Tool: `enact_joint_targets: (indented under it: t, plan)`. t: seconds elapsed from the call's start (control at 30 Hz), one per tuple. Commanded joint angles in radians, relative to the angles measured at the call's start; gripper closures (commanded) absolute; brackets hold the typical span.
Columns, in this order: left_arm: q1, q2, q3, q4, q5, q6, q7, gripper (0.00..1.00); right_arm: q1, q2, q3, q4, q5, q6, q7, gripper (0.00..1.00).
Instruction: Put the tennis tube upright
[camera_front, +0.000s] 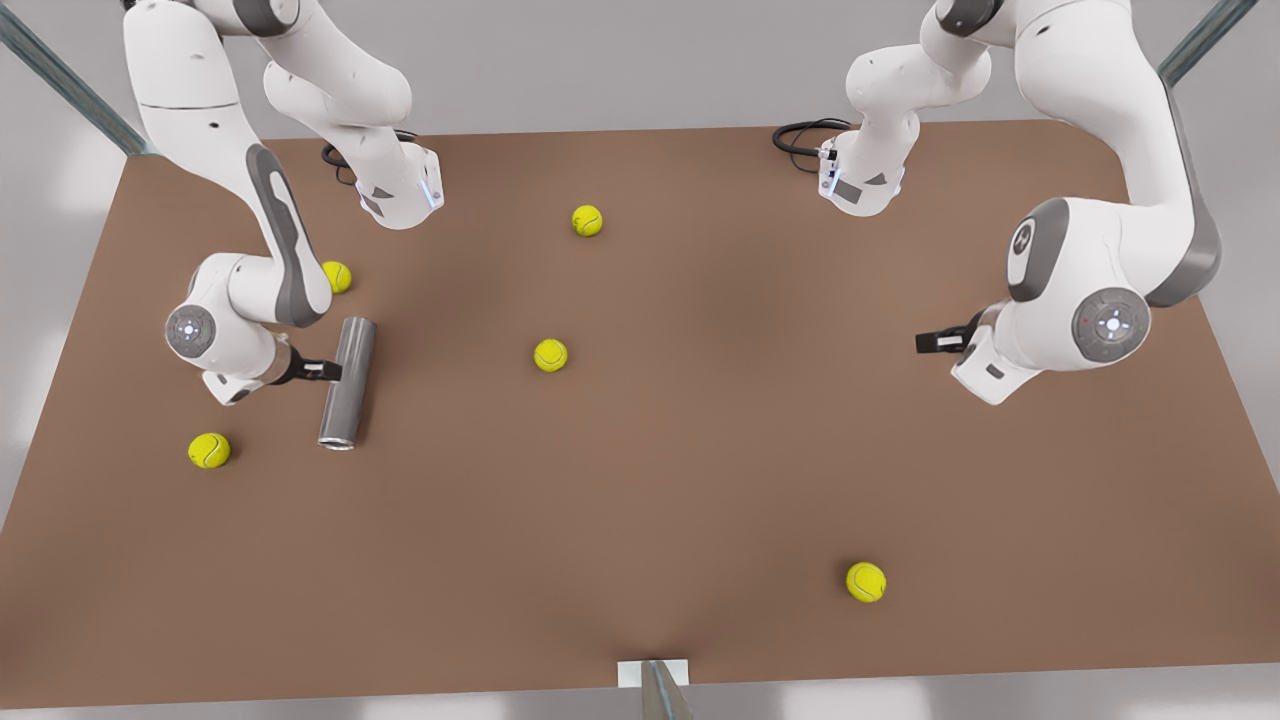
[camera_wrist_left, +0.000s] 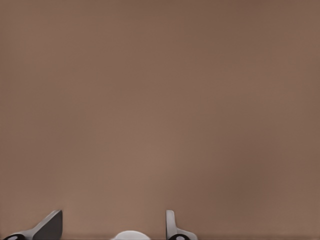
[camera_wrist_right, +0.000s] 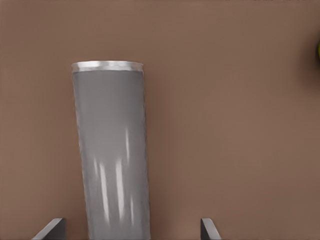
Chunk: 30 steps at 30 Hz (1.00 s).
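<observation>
Right gripper (camera_front: 335, 371) sitting at the tube (camera_front: 348, 383) mid-length, on the front view's left, fingers (camera_wrist_right: 52, 229) spread wide either side of the barrel with gaps showing, so not pinching yet; likely centring for a balanced grab before tipping it up. Tube lying flat on the table (camera_front: 700, 480), open end toward the camera, balls (camera_front: 209, 450) scattered nearby but clear of it. Left gripper (camera_front: 932, 342) waiting well apart on the front view's right, fingers (camera_wrist_left: 172, 225) parted over bare table, keeping out of the way.
</observation>
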Motion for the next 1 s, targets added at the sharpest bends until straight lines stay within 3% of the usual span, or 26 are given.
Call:
enact_joint_targets:
  t: [0.0, 0.97]
  plan:
    - [0.000, 0.004, 0.000, -0.001, 0.001, 0.000, -0.014, 0.00, 0.001, 0.009, 0.001, 0.000, 0.005, 0.051, -0.019, 0.00]
    - [0.000, 0.030, 0.006, -0.024, 0.004, -0.001, -0.014, 0.00, 0.041, 0.184, 0.000, -0.066, -0.007, 0.220, -0.012, 0.00]
